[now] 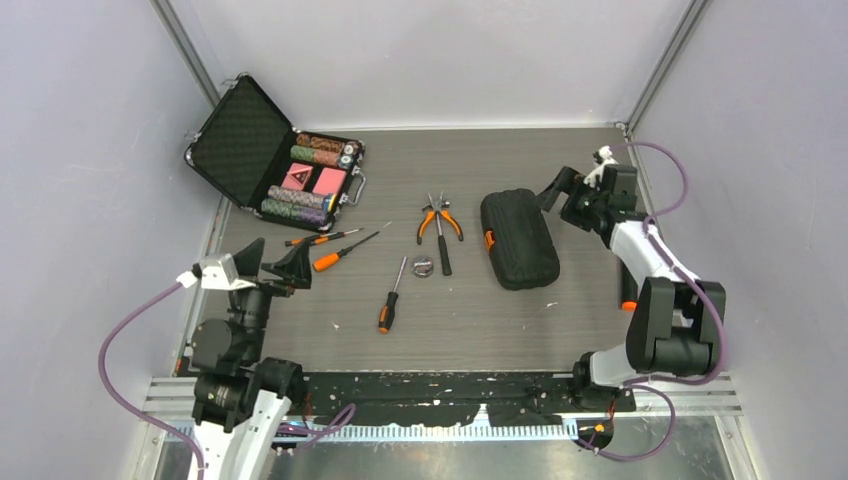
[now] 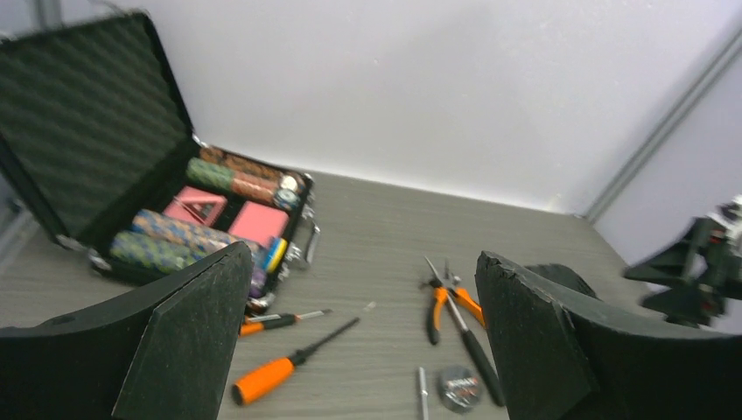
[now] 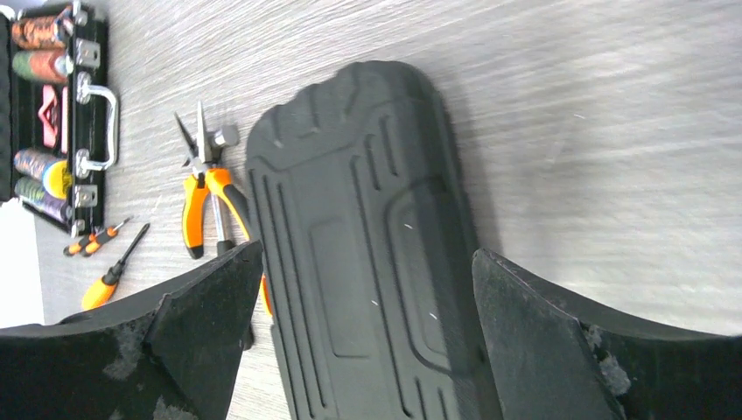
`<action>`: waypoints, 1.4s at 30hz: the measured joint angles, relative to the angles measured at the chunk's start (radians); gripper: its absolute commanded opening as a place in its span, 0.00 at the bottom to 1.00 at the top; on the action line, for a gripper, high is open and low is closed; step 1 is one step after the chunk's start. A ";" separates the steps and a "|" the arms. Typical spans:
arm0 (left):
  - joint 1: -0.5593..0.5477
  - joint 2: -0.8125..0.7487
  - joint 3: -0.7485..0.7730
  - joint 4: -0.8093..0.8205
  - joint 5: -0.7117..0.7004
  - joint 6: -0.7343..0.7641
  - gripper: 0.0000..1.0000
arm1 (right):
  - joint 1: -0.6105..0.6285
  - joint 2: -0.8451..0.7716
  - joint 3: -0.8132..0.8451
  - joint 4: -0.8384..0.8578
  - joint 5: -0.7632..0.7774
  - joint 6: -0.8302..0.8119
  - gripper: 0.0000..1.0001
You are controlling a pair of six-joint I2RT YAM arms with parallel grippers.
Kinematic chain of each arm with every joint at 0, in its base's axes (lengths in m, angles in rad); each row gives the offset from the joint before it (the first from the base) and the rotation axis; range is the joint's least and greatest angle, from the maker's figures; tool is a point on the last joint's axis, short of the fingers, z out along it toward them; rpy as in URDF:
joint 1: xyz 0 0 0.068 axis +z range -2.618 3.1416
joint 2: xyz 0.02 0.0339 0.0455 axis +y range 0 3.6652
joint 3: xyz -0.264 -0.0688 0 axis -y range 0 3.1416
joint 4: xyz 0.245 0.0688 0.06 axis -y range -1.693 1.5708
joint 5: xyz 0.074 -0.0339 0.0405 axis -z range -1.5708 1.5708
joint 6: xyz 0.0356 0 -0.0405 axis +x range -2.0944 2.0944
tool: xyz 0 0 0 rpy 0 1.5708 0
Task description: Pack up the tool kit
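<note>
Wide-spread fingers of right hand framing shut tool kit across its short width, poised at its far right end, no contact visible. Tool kit on right-centre of bench, long axis running near-to-far; pliers and screwdrivers loose to its left. Left hand, also wide and empty, well apart beyond them, so opening the lid probably falls to right arm.
</note>
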 measured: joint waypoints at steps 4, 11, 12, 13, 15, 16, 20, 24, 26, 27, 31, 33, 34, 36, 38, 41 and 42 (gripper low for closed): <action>0.000 0.122 0.039 -0.028 0.055 -0.104 1.00 | 0.057 0.091 0.048 0.021 -0.018 -0.017 0.94; 0.000 0.345 0.064 -0.076 0.232 -0.256 1.00 | 0.066 0.179 0.051 0.004 -0.003 -0.060 0.88; 0.000 0.372 0.064 -0.074 0.260 -0.281 1.00 | 0.070 0.183 0.051 0.002 -0.003 -0.063 0.86; 0.000 0.401 0.064 -0.071 0.290 -0.304 1.00 | 0.079 0.185 0.048 0.000 -0.001 -0.064 0.85; 0.000 0.454 0.064 -0.060 0.347 -0.340 1.00 | 0.104 0.184 0.035 0.004 0.010 -0.068 0.83; -0.002 0.486 0.065 -0.054 0.378 -0.357 1.00 | 0.116 0.180 0.024 0.011 0.019 -0.069 0.82; -0.063 0.620 0.072 -0.026 0.452 -0.407 1.00 | 0.177 0.106 -0.072 0.057 0.051 -0.045 0.79; -0.188 0.727 0.077 0.015 0.451 -0.428 1.00 | 0.224 0.003 -0.197 0.069 0.060 -0.003 0.77; -0.256 0.792 0.090 0.046 0.438 -0.438 0.99 | 0.237 -0.064 -0.267 0.093 0.071 0.018 0.77; -0.276 0.821 0.098 0.061 0.434 -0.441 1.00 | 0.240 -0.108 -0.309 0.107 0.074 0.027 0.77; -0.336 0.966 0.149 0.120 0.417 -0.456 1.00 | 0.247 -0.231 -0.412 0.120 0.072 0.056 0.77; -0.354 1.035 0.183 0.141 0.407 -0.461 1.00 | 0.249 -0.275 -0.441 0.119 0.072 0.063 0.77; -0.364 1.067 0.201 0.148 0.404 -0.462 1.00 | 0.249 -0.288 -0.444 0.113 0.074 0.064 0.76; -0.380 1.110 0.229 0.160 0.401 -0.463 0.99 | 0.249 -0.292 -0.440 0.104 0.076 0.060 0.76; -0.400 1.131 0.239 0.175 0.395 -0.463 1.00 | 0.249 -0.284 -0.429 0.095 0.076 0.056 0.75; -0.423 1.133 0.239 0.179 0.384 -0.463 1.00 | 0.249 -0.253 -0.401 0.093 0.076 0.054 0.73; -0.427 1.133 0.238 0.182 0.382 -0.463 1.00 | 0.249 -0.242 -0.392 0.094 0.076 0.055 0.73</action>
